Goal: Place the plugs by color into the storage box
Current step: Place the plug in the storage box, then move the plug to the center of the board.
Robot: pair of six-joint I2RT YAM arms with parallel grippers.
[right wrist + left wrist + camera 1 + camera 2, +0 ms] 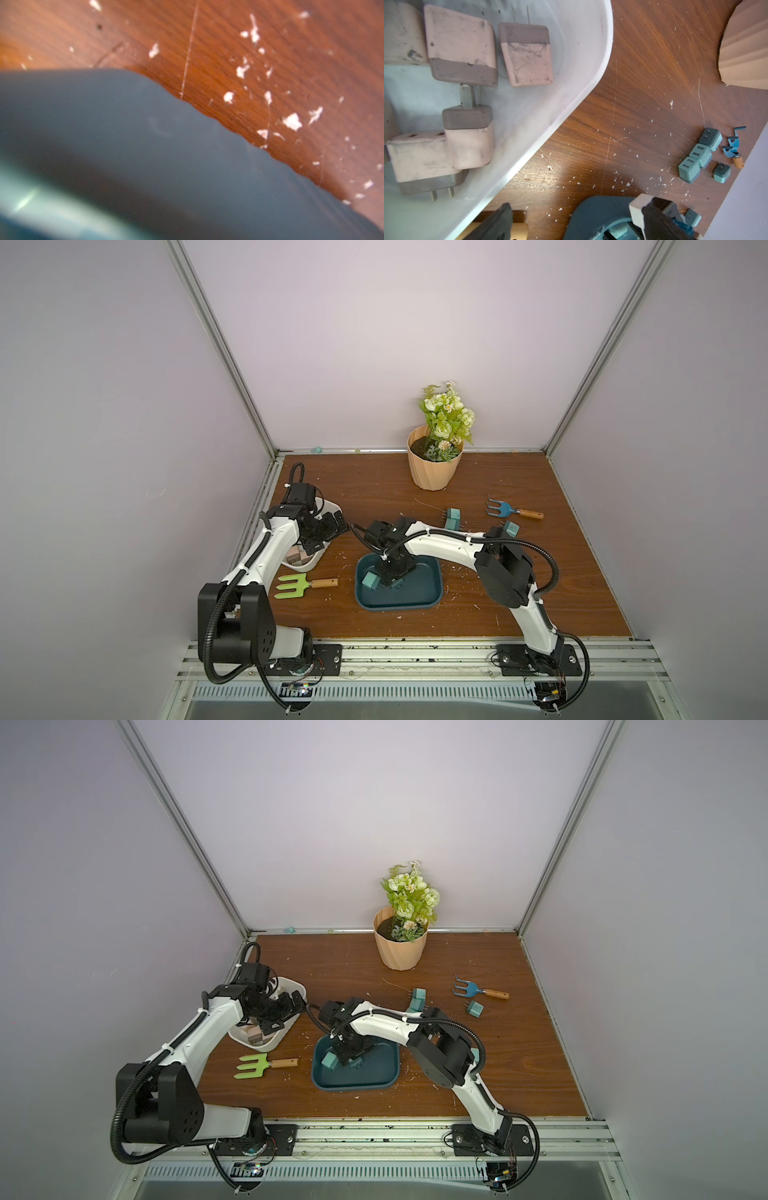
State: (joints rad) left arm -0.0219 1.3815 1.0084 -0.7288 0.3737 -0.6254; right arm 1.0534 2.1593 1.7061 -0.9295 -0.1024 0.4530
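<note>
Top view | right gripper [394,577] low in teal tray [419,593], desk's [498,597] front middle, grip unreadable, teal plug [369,580] just beside | left gripper [324,535] spread over white tray [311,568] | drop-off step, likely; next: fetch loose teal plugs [453,519].

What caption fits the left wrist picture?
Pink plugs lie in the white box; teal plugs wait on the wooden table.

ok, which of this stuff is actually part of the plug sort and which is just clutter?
Job: teal plugs, pink plugs, teal tray, white bin.
Clutter: green fork, blue fork, flower pot.
</note>
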